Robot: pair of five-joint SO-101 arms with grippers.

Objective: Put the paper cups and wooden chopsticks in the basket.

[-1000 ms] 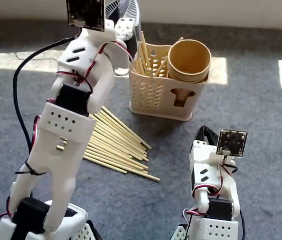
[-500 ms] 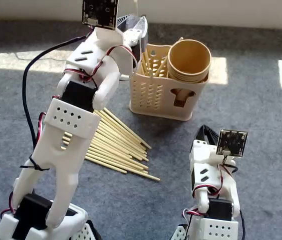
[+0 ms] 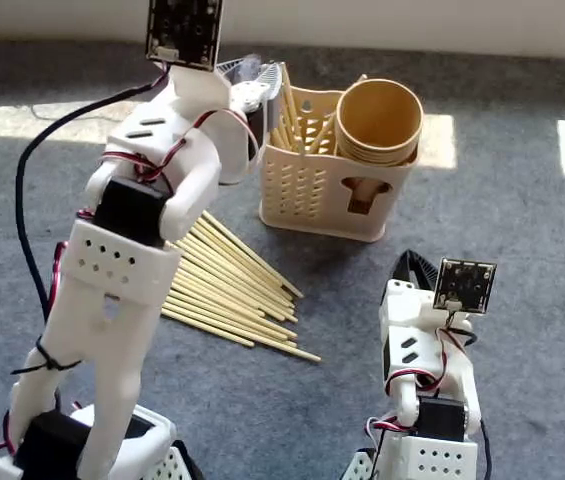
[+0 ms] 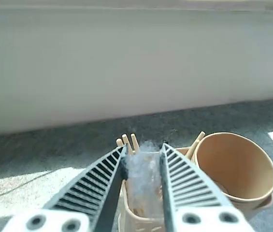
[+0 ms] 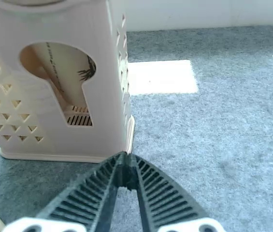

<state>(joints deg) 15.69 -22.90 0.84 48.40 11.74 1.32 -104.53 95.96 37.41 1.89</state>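
Paper cups [image 3: 380,120] sit nested as one stack in the right-hand part of the basket [image 3: 312,190], leaning a little so that we look into the open mouth of the top one. In the left wrist view the same stack [image 4: 235,166] lies just beyond the tool. Some wooden chopsticks [image 3: 287,115] stand upright in the basket's left part, their tips rising above the rim. Many more of them lie in a loose, fanned pile [image 3: 232,290] on the grey surface [image 3: 522,250], in front of the basket and to its left, partly under the left arm.

The left tool [image 4: 143,147] hangs above the basket's left rim; seen from above, it [image 3: 247,85] is close beside the standing sticks. Its fingers are parted by a narrow gap, and a pale, hazy patch sits between them that we cannot identify.

The right tool [image 5: 126,155] is closed, its fingertips meeting with nothing between them. It sits low over the surface, near the basket's front corner and apart from it. In that view the basket wall [image 5: 107,72] has a keyhole-shaped opening, through which we see part of a cup.
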